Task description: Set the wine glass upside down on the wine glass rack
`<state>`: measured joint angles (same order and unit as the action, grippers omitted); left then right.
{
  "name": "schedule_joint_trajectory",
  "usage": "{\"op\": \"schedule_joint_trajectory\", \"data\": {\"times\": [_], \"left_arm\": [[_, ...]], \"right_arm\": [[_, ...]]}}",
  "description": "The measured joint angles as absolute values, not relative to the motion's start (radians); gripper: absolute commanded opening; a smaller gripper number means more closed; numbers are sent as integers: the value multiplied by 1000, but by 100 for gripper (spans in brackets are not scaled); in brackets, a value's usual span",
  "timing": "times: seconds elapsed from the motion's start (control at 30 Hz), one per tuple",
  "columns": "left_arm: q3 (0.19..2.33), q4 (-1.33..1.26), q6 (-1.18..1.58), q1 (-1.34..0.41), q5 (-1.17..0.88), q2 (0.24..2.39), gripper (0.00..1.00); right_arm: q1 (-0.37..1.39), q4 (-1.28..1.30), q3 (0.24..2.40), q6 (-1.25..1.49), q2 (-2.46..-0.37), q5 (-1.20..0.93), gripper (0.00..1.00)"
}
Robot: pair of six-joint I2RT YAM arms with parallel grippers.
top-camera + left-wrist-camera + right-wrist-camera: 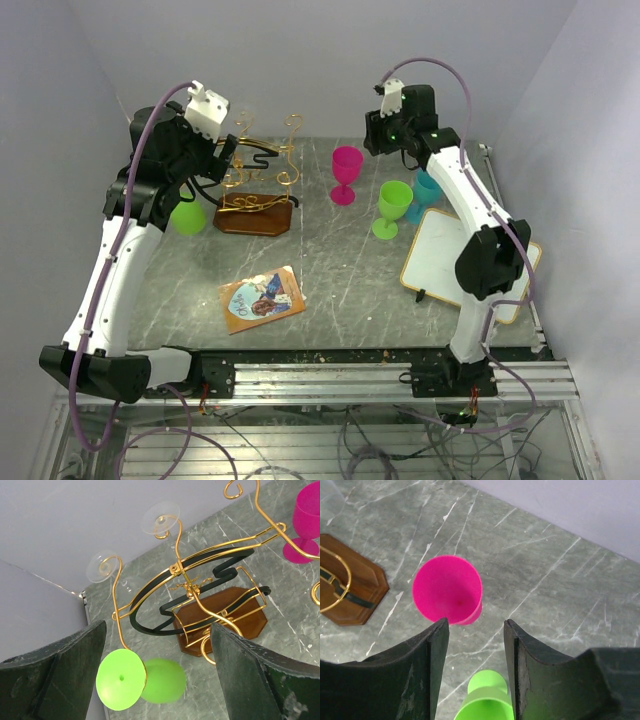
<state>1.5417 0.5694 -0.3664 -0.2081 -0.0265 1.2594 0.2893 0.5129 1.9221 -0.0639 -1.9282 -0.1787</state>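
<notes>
Rack: the wine glass rack [262, 180] stands at the far left of the table [340, 270], gold wire with curled tips on a dark brown wooden base.
Hung glass: a green wine glass [121, 679] hangs upside down at the rack's left side, its foot against a gold wire arm and its bowl pointing down.
Clear discs: two round clear discs [160, 517] sit at curled tips of the rack; I cannot tell what they belong to.
Pink glass: the pink wine glass [447, 590] stands upright on the table to the right of the rack and apart from it. Its mouth faces up, and the inside shows only bare pink.
Other glasses: a second green glass [393, 205] and a teal glass [428, 188] stand upright further right, close together.
Left gripper: the left gripper [159, 630] is raised beside the rack with its jaws spread wide, gripping nothing.
Right gripper: the right gripper [474, 630] hangs in the air to the right of the pink glass. Its jaws are about half apart and nothing is gripped.
Whiteboard: a whiteboard [440, 255] with a light frame lies flat at the right.
Card: a picture card [262, 298] lies near the front edge; any writing is too small to read.
</notes>
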Motion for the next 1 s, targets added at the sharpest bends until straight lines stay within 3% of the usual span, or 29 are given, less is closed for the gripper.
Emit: {"op": "schedule_joint_trajectory", "data": {"times": [0.4,0.77,1.0], "left_arm": [[1542,578,-382,-208,-27,1259,93],[1541,592,-389,-208,-31,1259,91],[1539,597,-390,-208,-39,1255,91]], "right_arm": [[316,540,2080,-39,-2146,-145,42],[392,565,2120,-81,-2240,-56,29],[402,574,2121,-102,-2242,-33,17]]}}
